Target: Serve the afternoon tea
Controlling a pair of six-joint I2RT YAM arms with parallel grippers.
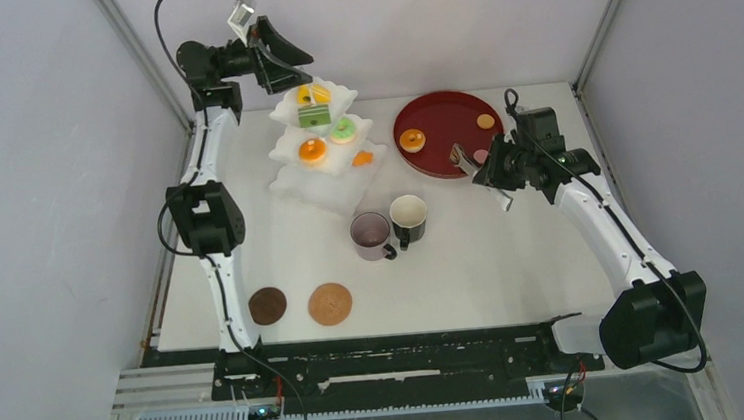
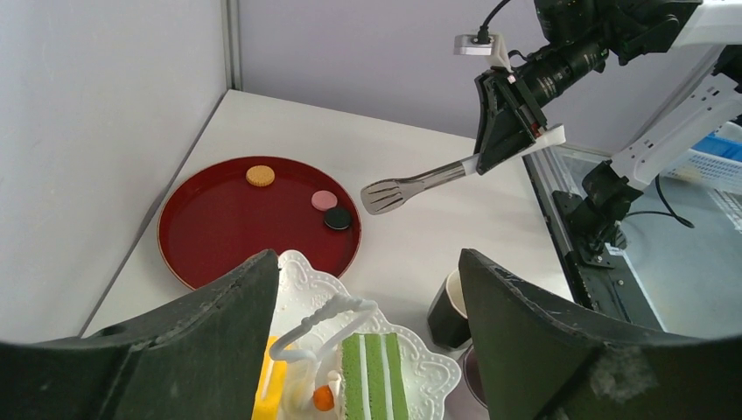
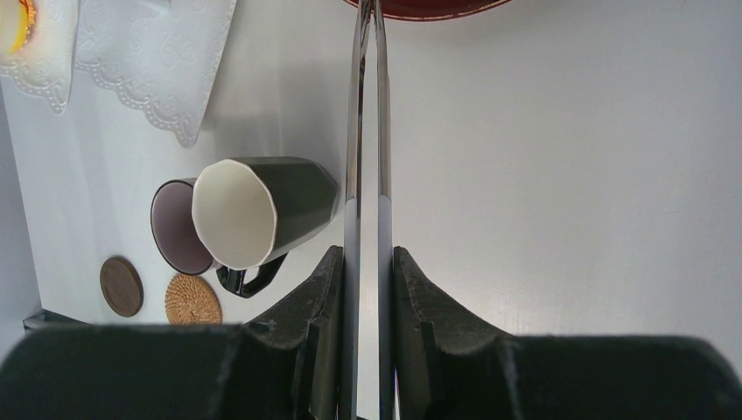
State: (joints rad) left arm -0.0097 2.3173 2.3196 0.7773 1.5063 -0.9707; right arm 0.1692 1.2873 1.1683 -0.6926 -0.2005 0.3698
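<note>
The white worktop (image 1: 512, 249) carries everything. The tiered white stand (image 1: 291, 181) sits directly under the left hand (image 2: 367, 256). That hand hangs above the top tier with its fingers spread wide and nothing between them.

The round dark red tray (image 1: 446, 114) lies just ahead of the right hand (image 1: 490, 166). It is off to the right of the left hand, just beside the stand. The right hand is clamped on the handle end of the long metal tongs (image 2: 420, 179). They reach forward from its fingers, and their tip hangs at the tray's nearer rim. The two blades are close together and hold nothing.

The black mug (image 1: 409, 217) and the mauve mug (image 1: 371, 232) stand upright side by side, to the left of the right hand. They are so close that they look to be touching. The black one is nearer that hand.

Two round coasters lie well behind both hands, toward the arm bases. One is dark brown (image 1: 267, 304) and one is lighter and woven (image 1: 330, 304), and they are near each other but apart.

Several pastries sit on the stand below the left hand:
- a green striped slice (image 1: 315, 116) and a yellow piece (image 1: 319, 94) on the top tier
- a green ring (image 1: 343, 129) and an orange ring (image 1: 312, 150) on the middle tier
- an orange bit (image 1: 363, 158) on the bottom tier

On the tray, ahead of the right hand, are another orange ring (image 1: 412, 141), a tan biscuit (image 2: 260, 176), a pink disc (image 2: 324, 199) and a dark disc (image 2: 337, 219).
</note>
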